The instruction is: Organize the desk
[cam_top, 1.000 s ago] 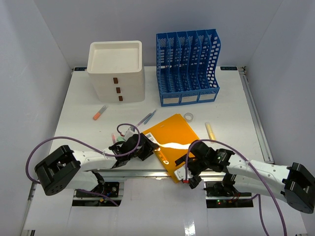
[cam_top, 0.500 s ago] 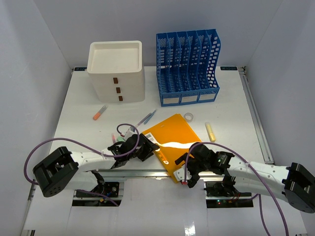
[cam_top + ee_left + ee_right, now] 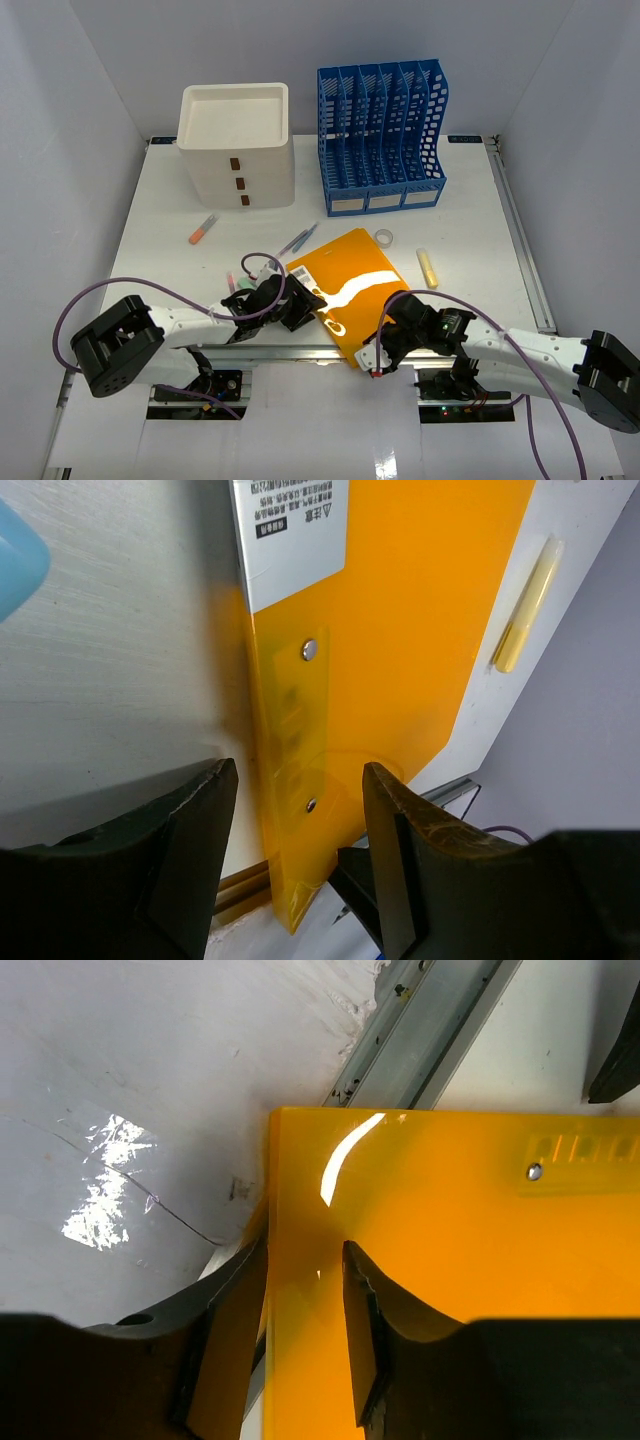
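Note:
An orange folder point(image 3: 350, 275) lies near the front of the white desk point(image 3: 160, 250), its near corner reaching over the silver rail point(image 3: 290, 350). My left gripper point(image 3: 297, 308) is open and straddles the folder's left spine edge point(image 3: 290, 730), with a gap on each side point(image 3: 300, 780). At the folder's front corner point(image 3: 450, 1260), my right gripper point(image 3: 377, 358) has one finger over the sheet and one under it, not yet clamped on the edge point(image 3: 303, 1255).
A white three-drawer box point(image 3: 237, 145) and a blue file rack point(image 3: 382, 135) stand at the back. Loose on the desk are an orange-capped marker point(image 3: 202, 230), pens point(image 3: 298, 240), a tape roll point(image 3: 383, 238) and a yellow highlighter point(image 3: 428, 268).

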Tool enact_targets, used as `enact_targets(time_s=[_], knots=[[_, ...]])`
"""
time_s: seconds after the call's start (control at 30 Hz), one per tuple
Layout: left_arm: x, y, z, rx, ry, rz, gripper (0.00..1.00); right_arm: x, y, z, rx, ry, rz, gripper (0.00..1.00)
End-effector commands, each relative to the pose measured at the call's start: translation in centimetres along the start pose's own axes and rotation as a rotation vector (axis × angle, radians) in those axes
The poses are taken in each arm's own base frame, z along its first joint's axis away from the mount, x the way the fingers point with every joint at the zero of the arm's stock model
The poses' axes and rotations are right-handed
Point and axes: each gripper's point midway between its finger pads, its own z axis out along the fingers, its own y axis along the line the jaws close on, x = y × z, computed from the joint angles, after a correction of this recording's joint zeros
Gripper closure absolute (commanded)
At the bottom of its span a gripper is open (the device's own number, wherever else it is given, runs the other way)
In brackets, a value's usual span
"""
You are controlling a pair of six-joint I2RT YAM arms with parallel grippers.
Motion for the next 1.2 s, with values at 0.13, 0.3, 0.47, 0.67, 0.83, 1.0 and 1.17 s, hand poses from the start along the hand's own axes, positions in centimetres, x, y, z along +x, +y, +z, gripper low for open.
enact_targets(time_s=[0.13, 0.3, 0.47, 0.67, 0.83, 1.0, 1.17], knots=[[1.2, -0.3, -0.4, 0.039, 0.043, -0.024, 0.35, -0.6, -1.4, -0.6, 0.051, 0.007, -0.042, 0.35], [1.3, -0.2, -0.8, 0.044, 0.046, -0.027, 0.35, 1.7, -0.9, -0.9, 0.067, 0.109, -0.113, 0.18], [1.3, 0.4, -0.8, 0.031, 0.044, -0.030, 0.35, 2.9, -1.3, -0.7, 0.107, 0.157, -0.163, 0.18], [1.5, 0.2, -0.6, 0.029, 0.047, -0.027, 0.35, 3.9, -1.4, -0.1, 0.142, 0.182, -0.206, 0.20], [1.7, -0.2, -0.5, 0.033, 0.052, -0.020, 0.35, 3.3, -1.9, -0.1, 0.165, 0.165, -0.228, 0.29], [2.1, -0.6, -0.3, 0.034, 0.064, -0.008, 0.35, 2.4, -2.5, -0.5, 0.185, 0.144, -0.220, 0.38], [2.4, -1.0, -0.3, 0.041, 0.073, 0.001, 0.35, 1.7, -2.9, -0.9, 0.197, 0.128, -0.206, 0.40]])
